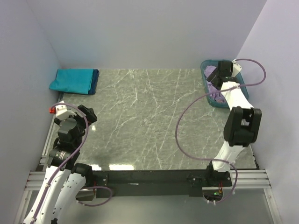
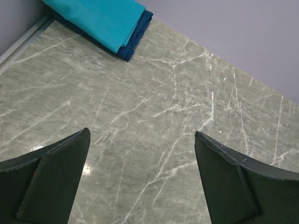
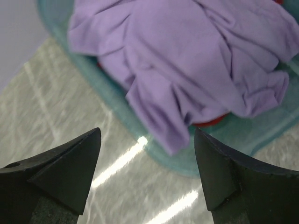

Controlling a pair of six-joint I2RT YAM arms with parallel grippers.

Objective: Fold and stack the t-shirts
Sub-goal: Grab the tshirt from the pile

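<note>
A crumpled lavender t-shirt fills the teal basket, one flap hanging over the rim, with a bit of red t-shirt showing under it. My right gripper hovers open just above the basket's near rim, nothing between its fingers. In the top view it sits over the basket at the far right, where the lavender cloth shows. A folded teal t-shirt lies on a folded dark blue one at the far left corner. My left gripper is open over bare table.
The marble tabletop is walled by lavender-grey panels at the back and both sides. A metal rail runs along the left edge. The right arm's cable loops above the table's right part.
</note>
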